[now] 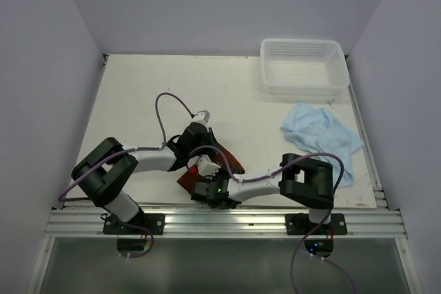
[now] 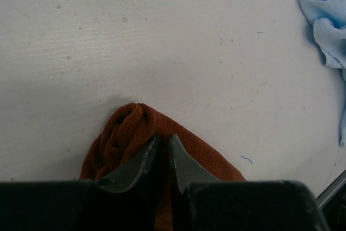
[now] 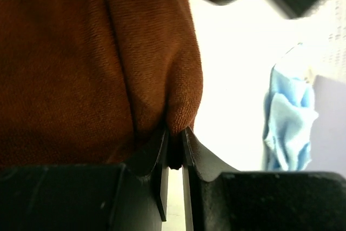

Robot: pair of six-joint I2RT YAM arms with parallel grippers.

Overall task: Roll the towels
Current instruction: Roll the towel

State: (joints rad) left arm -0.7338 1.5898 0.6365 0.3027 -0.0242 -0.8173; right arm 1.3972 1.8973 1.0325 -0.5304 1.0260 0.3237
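The rust brown-red towel [image 1: 231,161] lies bunched near the front middle of the table, between both arms. My left gripper [image 1: 210,148] comes down on it from the far side. In the left wrist view its jaws [image 2: 164,138] stand almost together, pinching a ridge of the brown towel [image 2: 124,133]. My right gripper [image 1: 204,173] reaches in from the near side, and its jaws [image 3: 174,132] are shut on a hanging fold of the brown towel [image 3: 81,68]. The light blue towel [image 1: 320,135] lies crumpled at the right, untouched, and shows in both wrist views [image 2: 327,14] [image 3: 286,123].
A white mesh basket [image 1: 303,87] stands at the far right corner, just beyond the blue towel. The metal rail [image 1: 227,222] runs along the near edge. Lilac walls close in the table on three sides.
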